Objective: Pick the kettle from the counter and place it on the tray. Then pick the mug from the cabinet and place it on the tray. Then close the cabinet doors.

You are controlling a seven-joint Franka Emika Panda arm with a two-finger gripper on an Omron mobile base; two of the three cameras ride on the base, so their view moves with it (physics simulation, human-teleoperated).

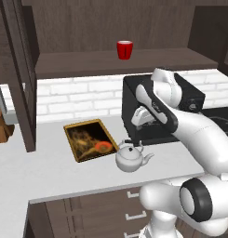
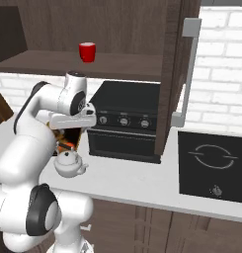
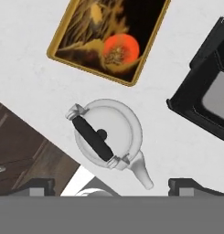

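Kettle [image 1: 132,158] sits upright on the counter [image 1: 50,176], near its front edge and just off the near right corner of the tray [image 1: 90,139], close beside the rim but not on it. From my hand view the kettle [image 3: 109,136] is right below me, its dark handle [image 3: 92,138] running across the lid and its spout [image 3: 143,172] pointing toward my side of the picture. My gripper [image 3: 111,186] hangs above it with the two fingertips [image 3: 38,186] spread wide, one at each lower corner of that view, and nothing between them; they touch neither the handle nor the body.

The tray [image 3: 111,39] lies flat on the counter, bare of any load, its orange patch toward the end nearest the kettle. Behind the kettle, toward the back wall, stands the black oven box [image 1: 155,109], with my forearm in front of it.

Up on the cabinet [image 1: 110,62] shelf the red mug [image 1: 125,49] stands upright, near the middle of the shelf and well above the counter. Both cabinet doors stand swung open: the left door [image 1: 22,79] juts out edge-on over the left part of the counter, and the right door [image 2: 174,74], with its silver bar handle [image 2: 189,74], hangs out past the oven box. In the right base view the kettle [image 2: 69,164] shows just under my wrist, near the counter's front edge.
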